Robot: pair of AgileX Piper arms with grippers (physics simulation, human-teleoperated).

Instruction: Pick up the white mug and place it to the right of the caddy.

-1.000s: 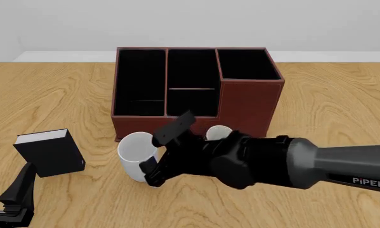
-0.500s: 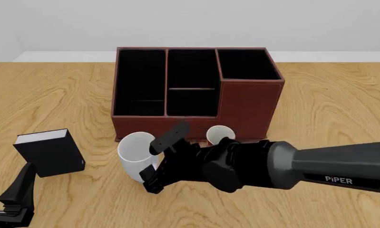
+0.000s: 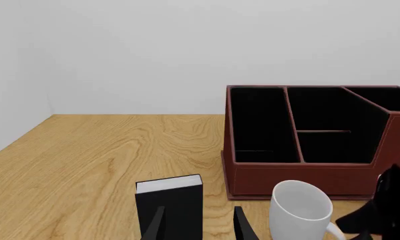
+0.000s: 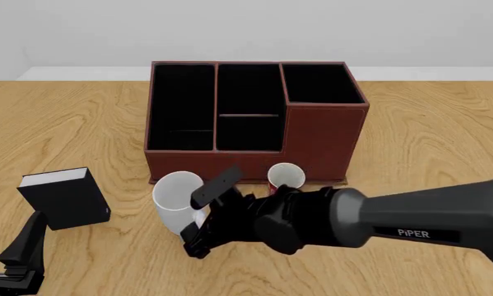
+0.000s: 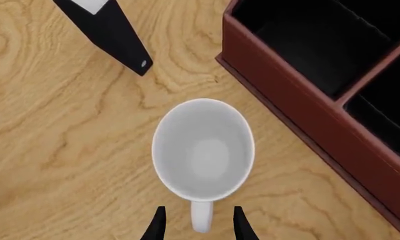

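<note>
Now the right gripper [image 5: 196, 225] hangs open, holding nothing, its fingers astride the white mug's [image 5: 203, 149] handle [image 5: 201, 215]. It should descend squarely before closing.

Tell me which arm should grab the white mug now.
Right. Its pincer hangs open straddling the white mug's handle, just in front of the caddy. The left pincer sits low, facing the black book.

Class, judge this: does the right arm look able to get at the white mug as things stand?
Probably yes. The right end effector is open, its fingers either side of the white mug's handle, nothing between. The caddy stands apart beside it.
</note>
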